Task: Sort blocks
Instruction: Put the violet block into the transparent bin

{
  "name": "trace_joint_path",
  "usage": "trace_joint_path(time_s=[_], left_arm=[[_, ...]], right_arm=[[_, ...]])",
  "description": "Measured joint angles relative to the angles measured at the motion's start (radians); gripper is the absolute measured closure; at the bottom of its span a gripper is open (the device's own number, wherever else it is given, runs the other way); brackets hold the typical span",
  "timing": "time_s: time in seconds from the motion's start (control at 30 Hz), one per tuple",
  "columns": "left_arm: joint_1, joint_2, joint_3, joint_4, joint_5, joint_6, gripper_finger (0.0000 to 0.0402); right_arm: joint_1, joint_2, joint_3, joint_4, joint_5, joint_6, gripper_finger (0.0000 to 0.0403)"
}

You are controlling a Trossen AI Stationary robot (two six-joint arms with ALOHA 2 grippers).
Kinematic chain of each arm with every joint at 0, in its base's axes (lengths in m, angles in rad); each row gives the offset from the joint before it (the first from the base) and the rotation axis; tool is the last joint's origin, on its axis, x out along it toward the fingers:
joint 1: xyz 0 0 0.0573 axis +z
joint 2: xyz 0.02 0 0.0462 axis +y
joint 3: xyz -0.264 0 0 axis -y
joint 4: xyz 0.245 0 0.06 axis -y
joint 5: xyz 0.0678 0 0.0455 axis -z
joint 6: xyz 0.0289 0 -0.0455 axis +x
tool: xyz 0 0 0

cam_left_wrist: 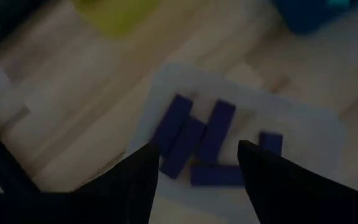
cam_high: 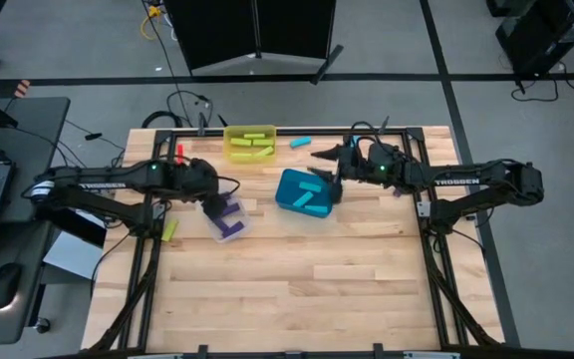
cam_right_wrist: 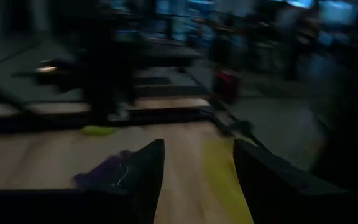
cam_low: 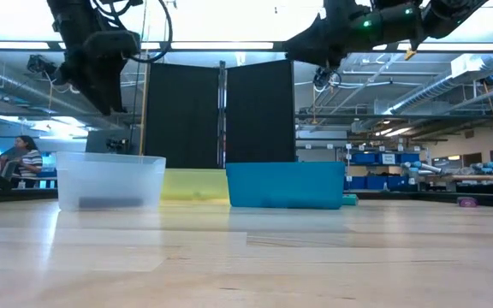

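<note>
Several purple blocks (cam_left_wrist: 194, 138) lie flat in the clear bin (cam_high: 229, 219). My left gripper (cam_left_wrist: 197, 147) hangs open just above them, tipped downward, with nothing between its fingers. Cyan blocks (cam_high: 312, 195) lie in the teal bin (cam_high: 289, 189), and yellow-green blocks (cam_high: 252, 146) lie in the yellow bin (cam_high: 250, 131). My right gripper (cam_high: 322, 158) is raised over the teal bin's far edge. It points level toward the table's left and is open and empty (cam_right_wrist: 197, 143). A loose cyan block (cam_high: 300, 142) and a loose yellow-green block (cam_high: 170, 229) lie on the table.
The three bins stand close together in the table's far half; in the low view they are the clear bin (cam_low: 109, 181), the yellow bin (cam_low: 193, 184) and the teal bin (cam_low: 285, 184). A small red object (cam_high: 179, 152) lies at the far left. Bare wood (cam_high: 297, 279) fills the near half.
</note>
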Motion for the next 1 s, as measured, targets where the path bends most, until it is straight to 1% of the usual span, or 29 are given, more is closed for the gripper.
trace_joint_path(time_s=[0.07,0.13,0.23,0.33,0.43,0.53,0.6,0.67,0.73,0.83,1.0], left_arm=[[-0.013,-0.004,0.000,0.023,-0.061,-0.009,0.0174],[-0.026,-0.007,0.000,0.070,-0.125,-0.007,0.0174],[-0.039,-0.009,0.000,0.167,-0.205,0.031,0.0174],[-0.044,-0.008,0.000,0.273,-0.268,0.107,0.0174],[-0.044,-0.008,0.000,0.392,-0.331,0.194,0.0174],[-0.044,0.003,0.000,0.522,-0.397,0.285,0.0174],[-0.044,0.012,0.000,0.584,-0.421,0.360,0.0174],[-0.039,0.030,0.000,0.648,-0.428,0.447,0.0174],[-0.030,0.045,0.000,0.672,-0.421,0.508,0.0174],[-0.001,0.056,-0.023,0.739,-0.366,0.549,0.0174],[0.079,0.050,-0.123,0.865,-0.225,0.591,0.0175]], right_arm=[[-0.021,0.000,0.000,-0.024,0.065,0.066,0.0199],[-0.052,0.000,0.015,-0.106,0.106,0.128,0.0199],[-0.098,0.000,0.060,-0.313,0.211,0.194,0.0199],[-0.155,0.000,0.128,-0.592,0.335,0.277,0.0199],[-0.221,0.000,0.186,-0.817,0.364,0.403,0.0199],[-0.258,0.000,0.188,-0.983,0.353,0.526,0.0199],[-0.266,0.003,0.188,-1.097,0.349,0.610,0.0201],[-0.267,0.009,0.176,-1.207,0.370,0.719,0.0204],[-0.260,0.013,0.163,-1.309,0.383,0.833,0.0206],[-0.216,0.014,0.129,-1.354,0.387,0.991,0.0207],[-0.123,0.014,0.068,-1.369,0.389,1.208,0.0207]])
